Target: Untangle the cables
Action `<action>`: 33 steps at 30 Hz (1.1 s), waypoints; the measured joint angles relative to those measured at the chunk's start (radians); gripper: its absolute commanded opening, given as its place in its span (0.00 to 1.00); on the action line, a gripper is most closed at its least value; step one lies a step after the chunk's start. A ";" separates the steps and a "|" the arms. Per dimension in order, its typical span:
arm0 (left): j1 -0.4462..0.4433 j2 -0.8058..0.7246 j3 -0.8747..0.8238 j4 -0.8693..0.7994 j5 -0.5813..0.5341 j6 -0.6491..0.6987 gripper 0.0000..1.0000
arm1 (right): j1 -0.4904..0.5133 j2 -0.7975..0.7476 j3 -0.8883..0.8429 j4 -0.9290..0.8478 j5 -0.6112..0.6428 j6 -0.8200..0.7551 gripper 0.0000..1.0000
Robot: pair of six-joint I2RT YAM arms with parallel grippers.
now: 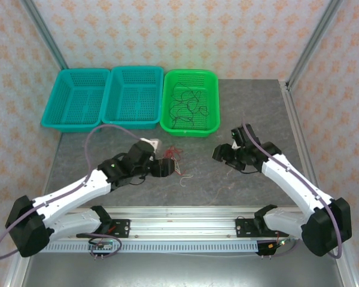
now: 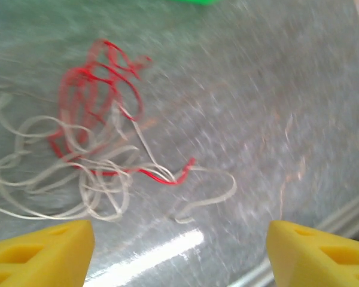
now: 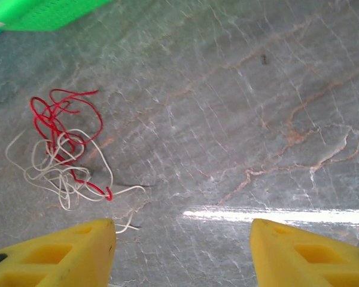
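Viewing from above, we find the red and white cables (image 1: 177,162) tangled on the worktop (image 1: 251,113), at 9 o'clock of the right end effector (image 1: 222,153) and just beside the left end effector (image 1: 166,168). Both end effectors stand open, holding nothing. Black cables (image 1: 188,104) lie in the green basket (image 1: 190,130) at 12 o'clock of the tangle.

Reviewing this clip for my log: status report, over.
Left gripper open, beside red-and-white tangle. Right gripper open, empty, facing it. Tangle knotted on table; black cables in green basket. Nothing blocking.
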 measured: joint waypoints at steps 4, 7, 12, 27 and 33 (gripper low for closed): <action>-0.124 0.134 0.104 -0.055 -0.015 0.132 0.72 | 0.000 -0.037 0.003 0.017 0.016 -0.007 0.61; -0.175 0.234 0.158 -0.056 -0.019 0.206 0.73 | 0.000 -0.086 0.003 0.018 0.040 -0.016 0.61; -0.229 0.436 0.246 -0.050 -0.076 0.283 0.75 | 0.000 -0.137 -0.002 0.016 0.049 -0.023 0.61; -0.301 0.550 0.269 0.042 -0.219 0.315 0.00 | 0.000 -0.288 -0.145 0.004 0.029 -0.055 0.61; -0.301 0.224 0.253 0.038 -0.219 0.275 0.00 | 0.008 -0.393 -0.254 0.171 -0.024 -0.201 0.64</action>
